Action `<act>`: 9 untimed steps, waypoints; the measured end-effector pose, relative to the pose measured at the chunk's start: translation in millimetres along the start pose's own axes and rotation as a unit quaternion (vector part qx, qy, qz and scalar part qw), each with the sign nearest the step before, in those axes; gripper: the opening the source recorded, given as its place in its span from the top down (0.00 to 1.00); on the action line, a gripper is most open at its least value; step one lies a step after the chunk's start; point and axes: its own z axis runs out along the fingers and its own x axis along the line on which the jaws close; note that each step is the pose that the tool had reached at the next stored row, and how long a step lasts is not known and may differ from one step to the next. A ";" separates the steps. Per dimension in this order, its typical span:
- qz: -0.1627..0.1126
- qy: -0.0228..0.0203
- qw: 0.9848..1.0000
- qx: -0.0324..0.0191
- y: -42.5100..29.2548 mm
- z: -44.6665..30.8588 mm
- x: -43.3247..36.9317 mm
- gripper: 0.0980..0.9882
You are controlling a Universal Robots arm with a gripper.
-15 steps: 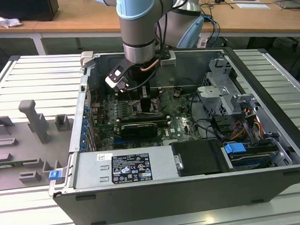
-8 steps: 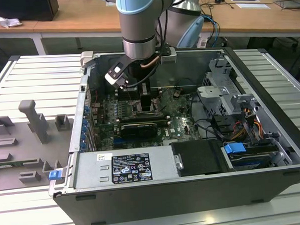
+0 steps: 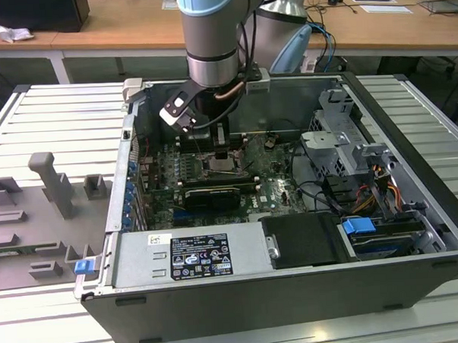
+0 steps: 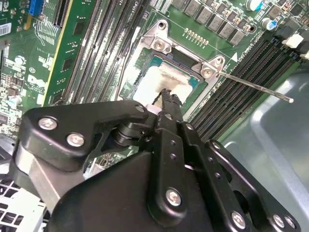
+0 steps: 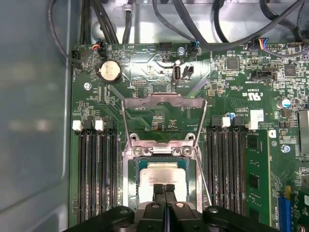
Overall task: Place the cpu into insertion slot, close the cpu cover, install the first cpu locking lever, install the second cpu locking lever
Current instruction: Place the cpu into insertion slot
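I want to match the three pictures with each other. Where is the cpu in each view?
Exterior view: cpu at the motherboard's middle, under the gripper.
Second wrist view: pale square just beyond the gripper.
First wrist view: between the gripper and the open cpu cover.
Shared landmark: the gripper.

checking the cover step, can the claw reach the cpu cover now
Probably yes: the cpu cover stands open with nothing over it, and the claw hangs close by above the cpu.
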 end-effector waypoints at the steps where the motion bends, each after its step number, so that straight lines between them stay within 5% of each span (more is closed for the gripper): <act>1: 0.000 0.000 1.000 0.000 0.1 -1.2 0.0 0.99; 9: 0.000 -0.001 1.000 0.000 0.7 -7.5 0.1 0.99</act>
